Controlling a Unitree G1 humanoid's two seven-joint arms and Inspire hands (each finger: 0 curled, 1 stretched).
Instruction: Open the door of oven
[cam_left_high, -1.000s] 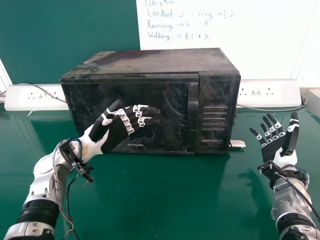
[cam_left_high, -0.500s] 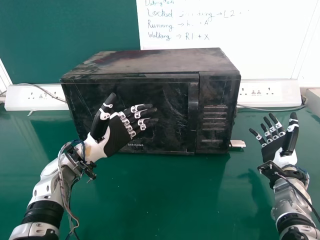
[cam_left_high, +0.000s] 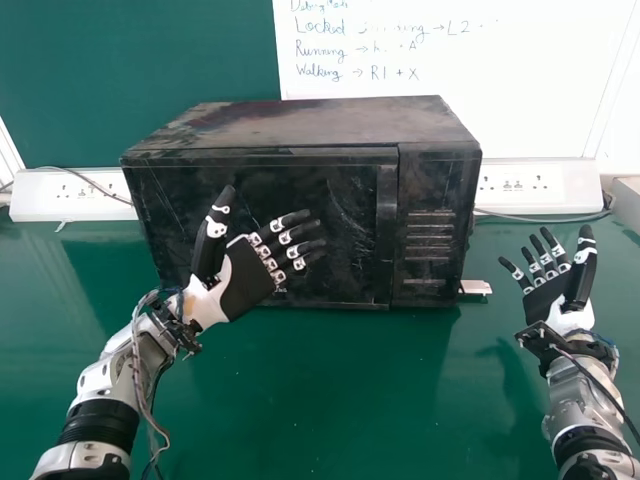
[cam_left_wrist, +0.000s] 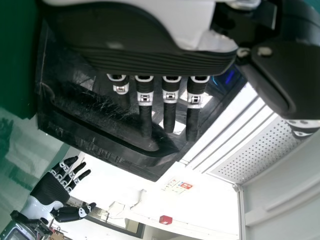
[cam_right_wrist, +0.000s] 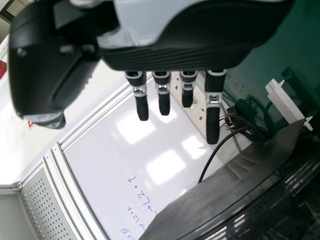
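- Head view: a scuffed black box-shaped metal oven (cam_left_high: 310, 122) is set on the glossy green tabletop (cam_left_high: 320, 390), its dark flat door (cam_left_high: 345, 215) closed. The black-and-white left robot hand (cam_left_high: 245, 285) is held released before the door; the matching right robot hand (cam_left_high: 546, 299) is held released, right of the oven.
- Left wrist view: nothing is grasped by the left robot hand (cam_left_wrist: 145, 59).
- Right wrist view: straight fingers (cam_right_wrist: 213, 115) are seen.

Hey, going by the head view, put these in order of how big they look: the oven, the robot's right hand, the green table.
Largest to smallest: green table, oven, right hand.
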